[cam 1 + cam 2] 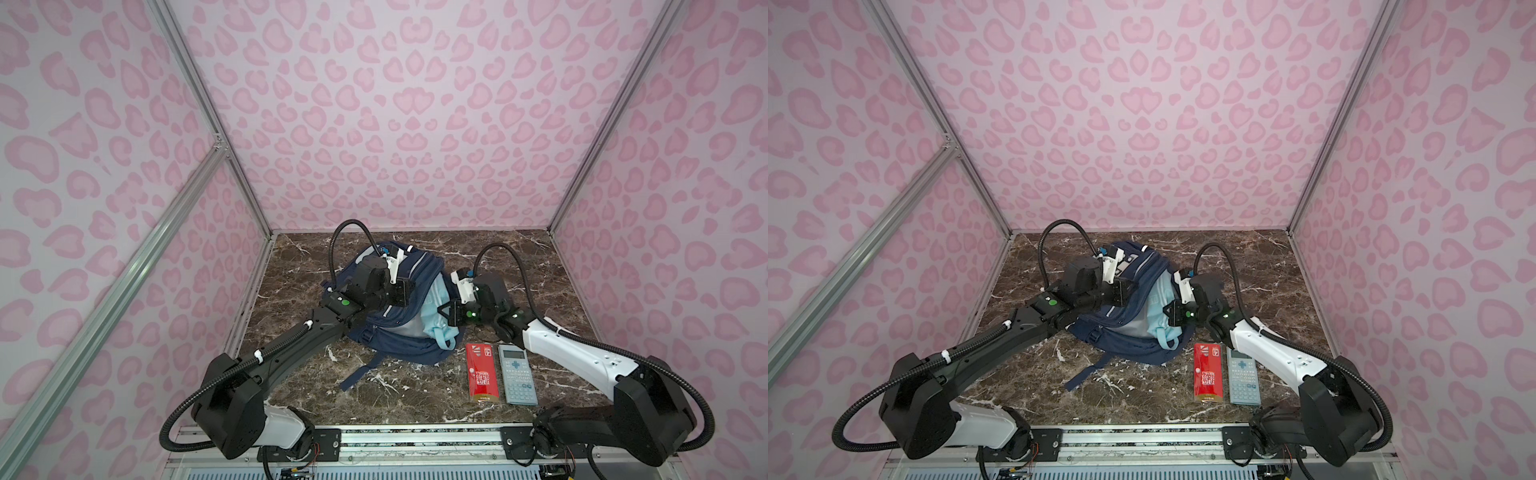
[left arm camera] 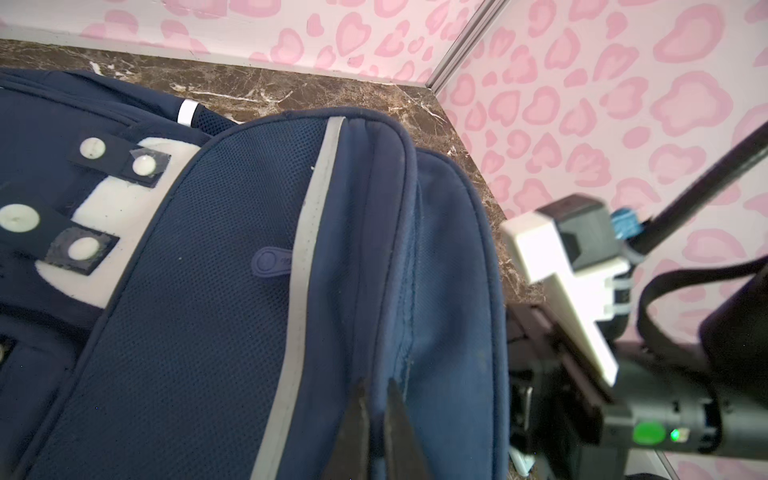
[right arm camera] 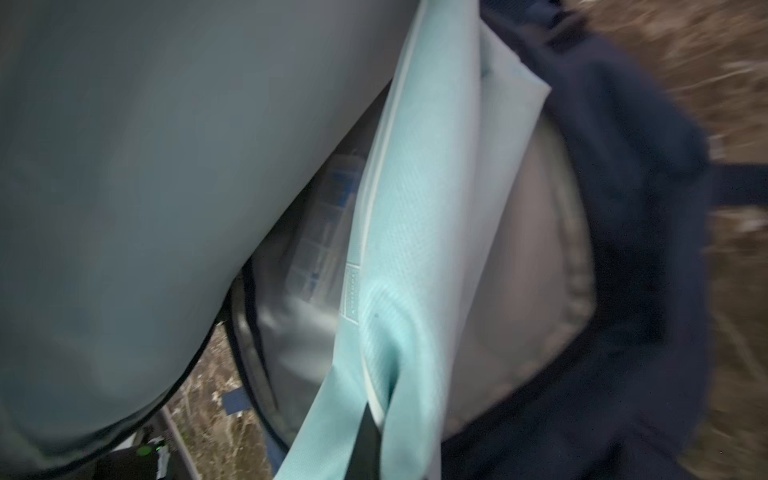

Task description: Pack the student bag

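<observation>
My left gripper is pinched nearly closed on a thin fold of the navy-blue fabric student bag, at the rim of its opening, and holds that rim up. My right gripper is clamped tight on one end of the light-blue fabric pencil pouch. That wrist view is smeared, so I judge rather than see that it has the pouch's cloth and not only its loop. The pouch sits partway into the bag's mouth, against the grey lining.

The bag lies around the middle of the dark brown marble desk, a little toward the back edge, mouth turned toward the right edge.

What worries me is that the left pinch has very little cloth. If it slips, the rim drops onto the pouch and shuts the mouth. If I push while the pouch snags on the lining, the soft pouch will buckle, or the whole bag will slide toward the left edge instead of taking it in. The grippers are close together, so a careless push could knock one into the other. The red rectangular packet and the pale blue-grey calculator lie side by side near the front-right corner, just beside my right forearm, where a low sweep could shove them.
</observation>
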Controlling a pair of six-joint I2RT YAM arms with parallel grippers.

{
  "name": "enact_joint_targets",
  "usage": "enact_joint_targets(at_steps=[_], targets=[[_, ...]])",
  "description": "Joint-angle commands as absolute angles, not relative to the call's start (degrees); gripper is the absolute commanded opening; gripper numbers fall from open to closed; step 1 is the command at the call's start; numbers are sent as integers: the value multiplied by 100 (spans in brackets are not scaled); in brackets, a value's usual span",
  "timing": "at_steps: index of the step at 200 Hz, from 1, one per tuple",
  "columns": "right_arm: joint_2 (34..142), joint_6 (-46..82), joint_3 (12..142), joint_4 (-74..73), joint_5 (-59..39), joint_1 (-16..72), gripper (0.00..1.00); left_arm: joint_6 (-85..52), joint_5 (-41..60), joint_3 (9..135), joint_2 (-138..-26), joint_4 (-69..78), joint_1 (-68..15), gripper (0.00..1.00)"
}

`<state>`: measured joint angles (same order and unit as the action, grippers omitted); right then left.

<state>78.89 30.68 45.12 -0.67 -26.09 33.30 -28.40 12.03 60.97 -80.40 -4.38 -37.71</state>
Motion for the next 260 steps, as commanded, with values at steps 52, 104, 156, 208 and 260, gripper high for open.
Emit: enact_joint_targets(at_steps=[52,104,156,208,260], targets=[[10395,4640,5623,-3720,-2028,3968,0,-3023,2178,6378,-7882,193,-3735,3],[10894,4711,6116,-3528,-918,4434,52,-3164,2046,6275,-7831,82,-3722,3],[9554,4387,5009,-2278,-738,4447,69,-2733,1313,6031,-7820,-351,-3709,3],[7946,4258,3917,-917,-451,4434,70,-2328,1135,5573,-7778,-495,-3691,3],[6315,4517,3686,2379,704,4399,87,-1477,778,5663,-7906,-1632,-3603,3]])
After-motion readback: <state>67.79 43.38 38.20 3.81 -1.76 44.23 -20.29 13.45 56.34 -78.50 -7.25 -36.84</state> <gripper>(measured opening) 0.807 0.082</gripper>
